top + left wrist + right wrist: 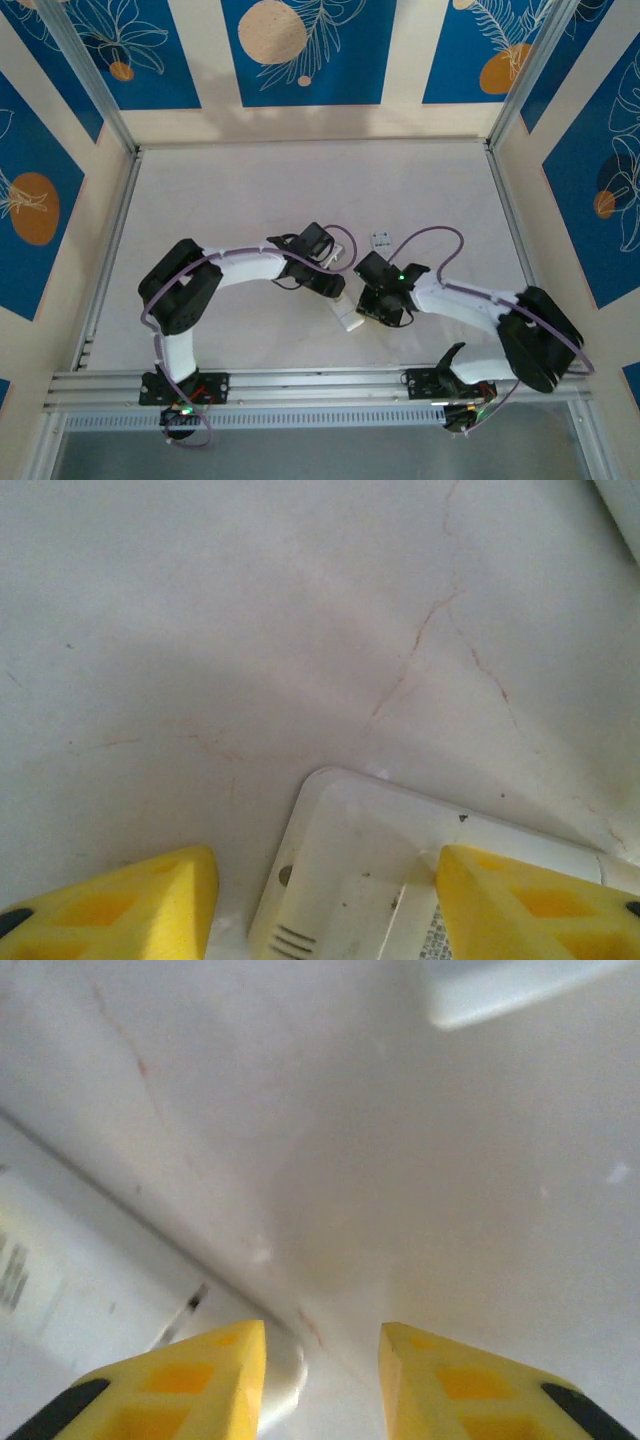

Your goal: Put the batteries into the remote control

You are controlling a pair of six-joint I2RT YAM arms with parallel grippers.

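Holding anything, that left gripper (pixel 325 865)?
No, it gapes wide; the white remote (pixel 350 850) lies on the table (pixel 250 630), one end between its jaws.
And the right gripper (pixel 322 1335)?
Jaws apart too, gripping nothing, the remote just beside it.

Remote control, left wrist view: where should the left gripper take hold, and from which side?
Clamp the remote control across its straight side walls, the left gripper coming down from above: it lies flat on the table, recessed back facing up, so those walls seem the only pinchable faces.
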